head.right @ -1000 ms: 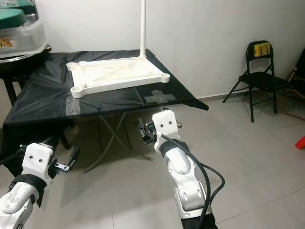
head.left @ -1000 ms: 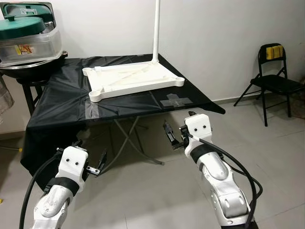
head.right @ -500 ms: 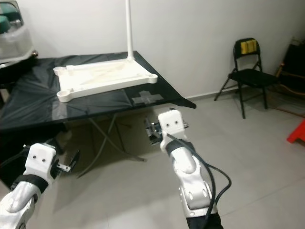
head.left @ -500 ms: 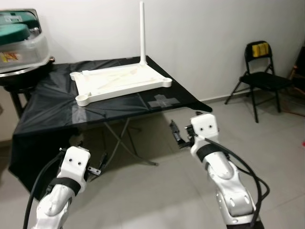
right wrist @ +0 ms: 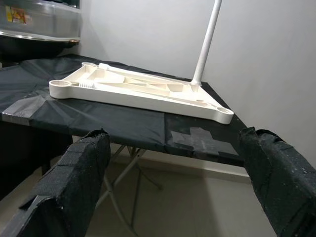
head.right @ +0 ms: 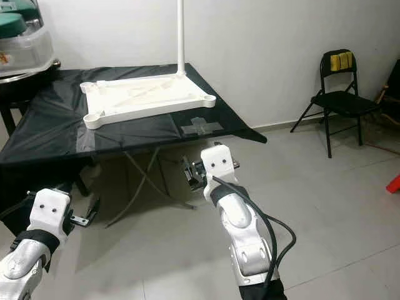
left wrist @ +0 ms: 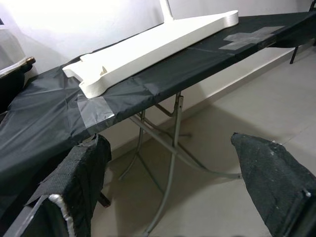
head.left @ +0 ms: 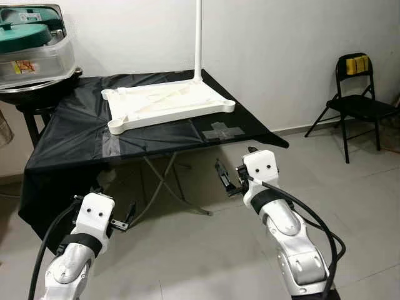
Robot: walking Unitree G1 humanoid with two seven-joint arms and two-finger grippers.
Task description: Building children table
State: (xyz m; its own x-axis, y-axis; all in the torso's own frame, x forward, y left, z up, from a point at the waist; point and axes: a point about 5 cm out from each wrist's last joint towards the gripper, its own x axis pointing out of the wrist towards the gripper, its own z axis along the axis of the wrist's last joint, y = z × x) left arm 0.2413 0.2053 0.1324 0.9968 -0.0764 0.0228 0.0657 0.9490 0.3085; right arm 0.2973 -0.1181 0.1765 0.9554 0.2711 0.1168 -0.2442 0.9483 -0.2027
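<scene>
White table top (head.left: 167, 106), flipped upside down, is seen lying flat on a folding table (head.left: 81, 150) that is covered with a black cloth. One white leg (head.left: 198, 37) is stood up straight at the far corner of the top, by the wall. Round holes for the other legs can be seen at the other corners. A grey tape cross (head.left: 222, 131) is stuck on the cloth near the table's right edge.

Both grippers are held low in front of the table, apart from it and touching nothing. The left gripper (head.left: 128, 215) is kept with its fingers spread wide, and nothing is held between them. The right gripper (head.left: 225, 181) is also kept wide open and empty.

Compared with half a second ago, the whole picture has shifted, so the camera has been moved and not the things. The table top is now seen nearer the middle, and the arms are held much as before.

A black folding chair (head.left: 356, 103) is stood by the wall on the right. A clear box with a green lid (head.left: 34, 47) is set on a stand to the left.
</scene>
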